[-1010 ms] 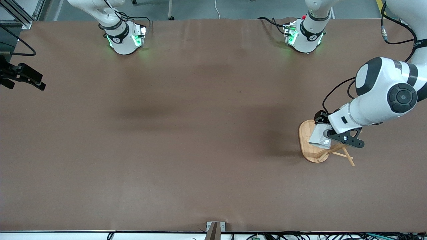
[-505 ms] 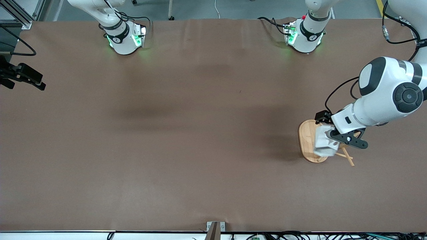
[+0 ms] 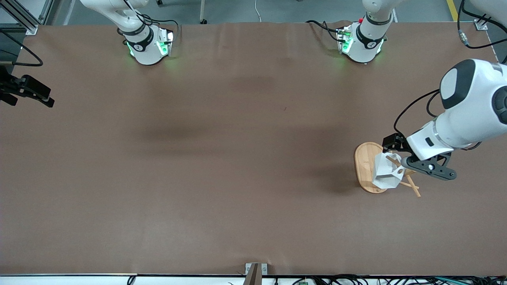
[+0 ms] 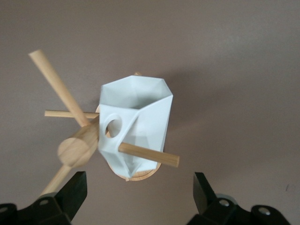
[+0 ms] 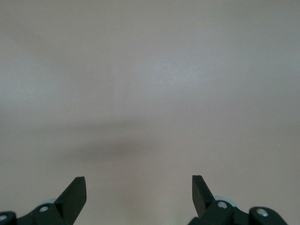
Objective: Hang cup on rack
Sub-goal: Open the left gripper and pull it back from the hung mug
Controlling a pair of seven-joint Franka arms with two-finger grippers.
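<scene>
The white faceted cup [image 3: 383,173] hangs on the bamboo rack [image 3: 363,164], which stands near the left arm's end of the table. One thin peg [image 4: 149,155] passes through the round hole of the cup's handle [image 4: 113,127]. The cup leans against the central post [image 4: 78,149] with its polygonal rim turned sideways. My left gripper [image 4: 138,194] is open beside the rack, and its fingers are apart from the cup with nothing between them. In the front view the left gripper [image 3: 401,157] sits just beside the pegs. My right gripper [image 5: 139,192] is open over bare table, and that arm waits.
Other pegs [image 4: 52,84] stick out from the post at angles close to my left fingers. The rack's oval base [image 3: 361,156] lies on brown table cover. A black fixture [image 3: 27,91] juts in at the table edge at the right arm's end.
My left gripper opened and let go of the cup, then drew back toward the left arm's end. The cup swung down and now hangs from the peg. The right arm has not moved.
</scene>
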